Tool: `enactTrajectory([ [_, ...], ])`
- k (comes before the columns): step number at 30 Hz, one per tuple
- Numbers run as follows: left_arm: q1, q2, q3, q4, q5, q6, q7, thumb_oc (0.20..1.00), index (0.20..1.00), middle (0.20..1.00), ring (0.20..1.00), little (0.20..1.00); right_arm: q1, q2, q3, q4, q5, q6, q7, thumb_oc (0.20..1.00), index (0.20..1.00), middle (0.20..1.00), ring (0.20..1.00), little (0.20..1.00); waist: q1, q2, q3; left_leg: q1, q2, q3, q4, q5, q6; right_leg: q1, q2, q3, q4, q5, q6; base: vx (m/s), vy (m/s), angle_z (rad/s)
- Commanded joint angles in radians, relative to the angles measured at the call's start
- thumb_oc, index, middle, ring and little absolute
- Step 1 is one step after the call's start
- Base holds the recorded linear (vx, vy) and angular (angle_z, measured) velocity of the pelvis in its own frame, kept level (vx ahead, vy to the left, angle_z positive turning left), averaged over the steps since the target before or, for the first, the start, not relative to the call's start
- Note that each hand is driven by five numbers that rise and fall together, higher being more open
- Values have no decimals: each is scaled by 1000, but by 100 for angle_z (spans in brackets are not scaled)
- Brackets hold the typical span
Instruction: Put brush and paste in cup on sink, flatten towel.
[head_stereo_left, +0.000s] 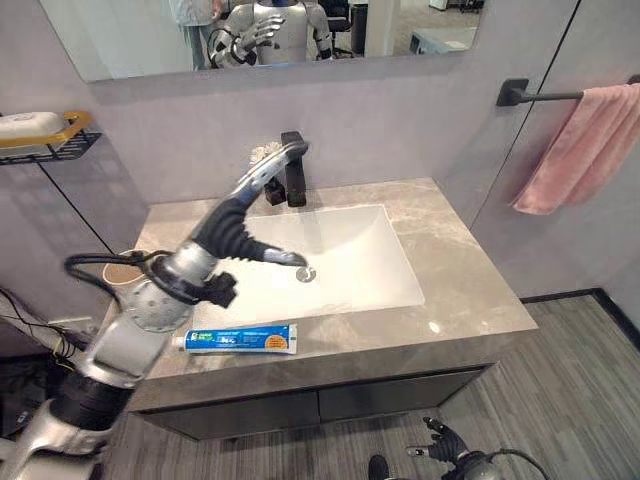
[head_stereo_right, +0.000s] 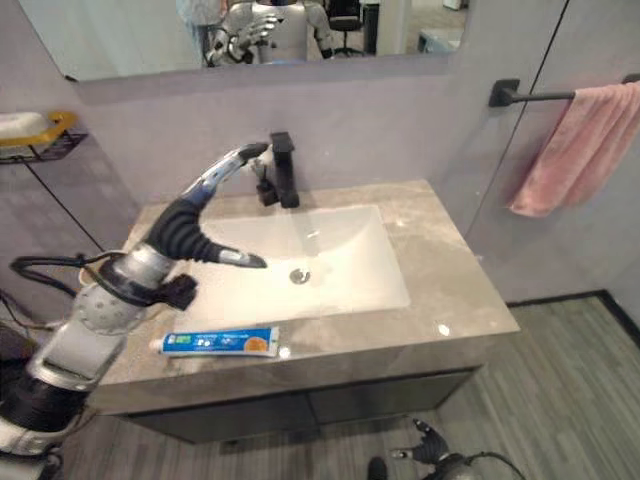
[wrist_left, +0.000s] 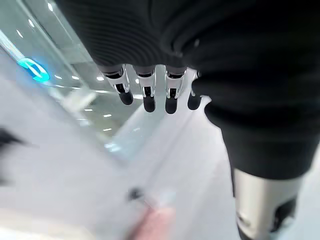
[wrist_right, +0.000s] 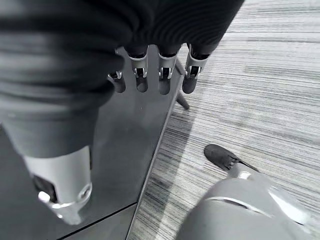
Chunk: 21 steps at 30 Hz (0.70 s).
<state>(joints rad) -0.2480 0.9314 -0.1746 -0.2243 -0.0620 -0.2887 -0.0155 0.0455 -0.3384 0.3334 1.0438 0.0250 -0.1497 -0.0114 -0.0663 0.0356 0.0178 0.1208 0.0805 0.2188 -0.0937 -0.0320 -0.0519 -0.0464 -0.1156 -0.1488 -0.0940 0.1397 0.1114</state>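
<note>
A blue-and-white toothpaste tube (head_stereo_left: 240, 340) lies on the front edge of the grey counter (head_stereo_left: 470, 290), left of centre. The pink towel (head_stereo_left: 580, 150) hangs bunched on a black bar (head_stereo_left: 530, 96) on the right wall. Raised over the white sink (head_stereo_left: 350, 260), my left hand (head_stereo_left: 255, 185) is open, its straight fingers (wrist_left: 150, 95) reaching toward the black faucet (head_stereo_left: 293, 170) and holding nothing. A tan cup rim (head_stereo_left: 122, 272) peeks out behind my left forearm at the counter's left end. My right hand (head_stereo_left: 445, 445) hangs low by the floor, open and empty.
A wire shelf (head_stereo_left: 40, 135) with a white soap dish juts from the left wall. A mirror (head_stereo_left: 300, 30) spans the wall above the faucet. The dark cabinet front (wrist_right: 125, 150) stands beside my right hand.
</note>
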Motion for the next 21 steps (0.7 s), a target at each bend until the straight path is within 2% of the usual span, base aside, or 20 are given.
enactTrajectory([
  [1,17,70,72,15,-11,-49,23,1000,1000,1000,1000,1000,-8,-8,6,3,23,-22,18,1000,1000,1000,1000,1000,4,-52,3,-31,26,-17,6,71,-37,99,-65,10,39,-7,73,0,0,0],
  [7,156,119,158,95,-10,-45,12,1000,1000,1000,1000,1000,28,-7,-33,31,29,-24,24,1000,1000,1000,1000,1000,5,-45,14,-33,21,-11,6,67,-37,96,-71,15,33,4,79,6,16,-2],
  [12,192,143,155,126,20,-63,10,1000,1000,1000,1000,1000,43,-8,-39,38,30,-32,30,1000,1000,1000,1000,1000,3,-46,15,-38,14,-10,6,61,-31,89,-77,22,32,13,86,8,14,0],
  [21,263,159,137,146,41,-55,-40,1000,1000,1000,1000,1000,62,-23,-46,-1,8,-36,29,1000,1000,1000,1000,1000,2,-50,22,-55,-1,3,6,53,-20,66,-89,36,18,31,98,0,35,-3],
])
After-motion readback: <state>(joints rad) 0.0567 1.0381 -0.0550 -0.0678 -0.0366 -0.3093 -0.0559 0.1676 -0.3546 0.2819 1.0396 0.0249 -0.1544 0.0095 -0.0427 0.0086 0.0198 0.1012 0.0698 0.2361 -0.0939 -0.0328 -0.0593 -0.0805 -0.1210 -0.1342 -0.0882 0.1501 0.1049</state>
